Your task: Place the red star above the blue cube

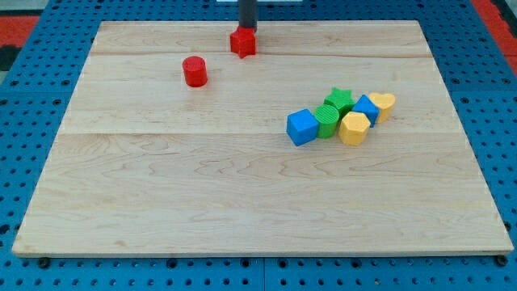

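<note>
1. My tip (246, 30): a plain rod with no jaws to open or close, touching the top side of the red star (243, 43) (probably placed to push it down-view).
2. Red star: near the board's top edge, well apart from the blue cube (302, 127).
3. Red cylinder (195, 71): at the view's left, untouched.

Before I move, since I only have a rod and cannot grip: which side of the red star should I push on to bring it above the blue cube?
Push its left face, towards the view's right. My tip sits at the red star's top edge; the blue cube lies lower right, so the star need travel mostly rightward.
</note>
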`<state>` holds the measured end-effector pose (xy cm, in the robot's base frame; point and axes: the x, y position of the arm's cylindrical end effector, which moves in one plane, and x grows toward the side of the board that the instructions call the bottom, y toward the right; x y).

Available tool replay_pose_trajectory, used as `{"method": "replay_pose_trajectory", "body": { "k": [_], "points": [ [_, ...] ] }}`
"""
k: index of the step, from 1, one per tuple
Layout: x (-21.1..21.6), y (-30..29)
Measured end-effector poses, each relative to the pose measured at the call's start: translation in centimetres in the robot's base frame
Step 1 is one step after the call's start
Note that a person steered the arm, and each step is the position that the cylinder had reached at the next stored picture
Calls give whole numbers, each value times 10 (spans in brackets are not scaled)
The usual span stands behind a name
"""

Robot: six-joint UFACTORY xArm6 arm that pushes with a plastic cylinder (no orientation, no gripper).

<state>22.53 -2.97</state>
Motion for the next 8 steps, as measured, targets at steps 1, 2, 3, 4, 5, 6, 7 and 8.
{"method": "replay_pose_trajectory", "body": {
  "k": [1, 2, 3, 4, 5, 6, 7, 8],
  "points": [
    [15, 8],
    [16, 22],
    [-2, -20],
    [-9, -60],
    [34, -49],
    [75, -21],
    [109, 32],
    [114, 61]
  ]
}}
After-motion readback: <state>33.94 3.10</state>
